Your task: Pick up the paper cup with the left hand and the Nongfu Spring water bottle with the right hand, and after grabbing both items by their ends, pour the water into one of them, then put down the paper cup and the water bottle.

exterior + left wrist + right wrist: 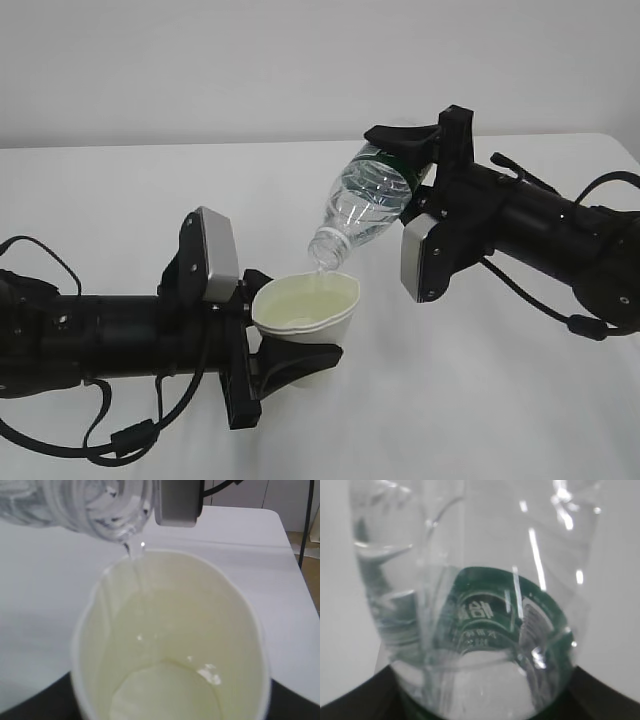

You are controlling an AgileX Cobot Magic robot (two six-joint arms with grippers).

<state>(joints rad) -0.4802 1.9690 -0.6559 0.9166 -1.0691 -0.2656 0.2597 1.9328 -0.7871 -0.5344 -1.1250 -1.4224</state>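
Note:
My left gripper [290, 345] is shut on the lower part of the white paper cup [305, 310], holding it upright above the table. My right gripper [408, 165] is shut on the base end of the Nongfu Spring water bottle [365, 205]. The bottle is tilted, its open neck pointing down and left just over the cup's far rim. In the left wrist view a thin stream of water [131, 555] runs from the bottle [90, 505] into the paper cup [170, 645], whose yellowish inside holds a little water. The right wrist view is filled by the bottle [475, 605] and its green label.
The white table [120, 200] stretches under and around both arms. The right arm's grey block [177, 502] hangs just beyond the cup. Black cables [560, 310] loop beside each arm. The table's right edge [295, 545] shows in the left wrist view.

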